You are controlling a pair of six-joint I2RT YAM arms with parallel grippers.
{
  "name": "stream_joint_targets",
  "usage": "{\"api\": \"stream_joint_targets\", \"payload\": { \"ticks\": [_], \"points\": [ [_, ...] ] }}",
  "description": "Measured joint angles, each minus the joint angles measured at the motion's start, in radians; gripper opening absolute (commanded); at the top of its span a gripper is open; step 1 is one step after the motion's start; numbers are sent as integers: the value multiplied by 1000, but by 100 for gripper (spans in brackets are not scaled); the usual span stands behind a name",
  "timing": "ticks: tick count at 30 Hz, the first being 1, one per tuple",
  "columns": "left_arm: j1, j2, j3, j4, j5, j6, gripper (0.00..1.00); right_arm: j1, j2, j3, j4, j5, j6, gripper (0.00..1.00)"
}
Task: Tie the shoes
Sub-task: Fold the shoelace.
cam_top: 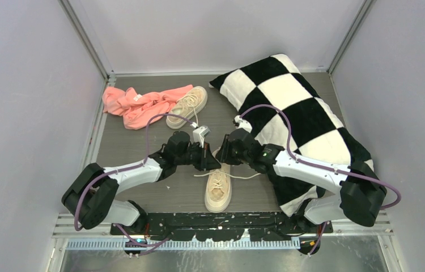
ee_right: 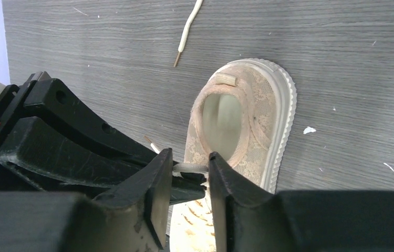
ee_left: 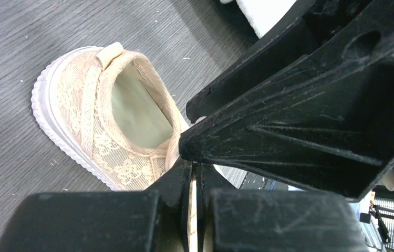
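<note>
Both arms reach in from the bases, elbows out, wrists converging over the middle of the table (cam_top: 142,195). The left gripper (cam_top: 210,162) and right gripper (cam_top: 223,154) are tip to tip, angled down, touching or nearly so.

Left gripper (ee_left: 195,173): clenched, with a thin strip of cream lace (ee_right: 187,167) pinched in the slit between its fingers. Right gripper (ee_right: 190,161): fingers parted, released. The short lace run bridges the gap and isn't squeezed.

The near shoe (cam_top: 219,192) sits directly under both tips, toe end toward the bases and sole flat. Loose lace ends trail on the table on either side of it.

Room: there's bare table left of the shoe. It's tight on the right, where the right forearm lies along the edge of the checkered pillow (cam_top: 295,107).

The far shoe (cam_top: 187,106) is well apart, up by the back wall. It touches the pink cloth (cam_top: 136,105). Walls close off the left, right and back.
</note>
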Motion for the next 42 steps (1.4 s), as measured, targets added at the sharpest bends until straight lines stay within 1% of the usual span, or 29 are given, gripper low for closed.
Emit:
{"api": "stream_joint_targets", "payload": {
  "ticks": [3,6,7,8,9,14,17,23,27,30,31,32,34,36,39,42],
  "points": [
    [0,3,2,0,0,0,1,0,0,0,3,-2,0,20],
    [0,4,2,0,0,0,1,0,0,-5,10,-2,3,4],
    [0,4,2,0,0,0,1,0,0,-6,11,-2,3,1],
    [0,4,2,0,0,0,3,0,0,-6,11,-2,2,1],
    [0,4,2,-1,-1,0,9,0,-1,-8,12,-1,3,1],
    [0,-6,2,-31,-11,6,28,0,-19,-19,12,-5,5,1],
    [0,-36,1,-47,-25,11,33,0,-37,-23,10,-18,5,1],
    [0,-121,-26,-51,-70,19,32,0,-75,-42,8,-40,8,1],
    [0,-126,-34,-56,-82,37,35,0,-76,-43,7,-48,12,1],
    [0,-126,-37,-59,-83,46,35,0,-76,-43,6,-53,19,1],
    [0,-126,-39,-60,-83,47,33,0,-76,-43,6,-54,19,1],
    [0,-126,-40,-60,-83,47,29,0,-76,-43,6,-54,19,1],
    [-2,-128,-40,-60,-83,46,17,0,-76,-43,6,-54,20,1],
    [-5,-131,-40,-60,-82,45,13,0,-76,-43,6,-55,22,1],
    [-11,-132,-40,-61,-80,43,14,0,-76,-43,6,-57,23,1],
    [-18,-126,-39,-60,-79,43,19,0,-76,-43,6,-58,23,1]
  ]
}}
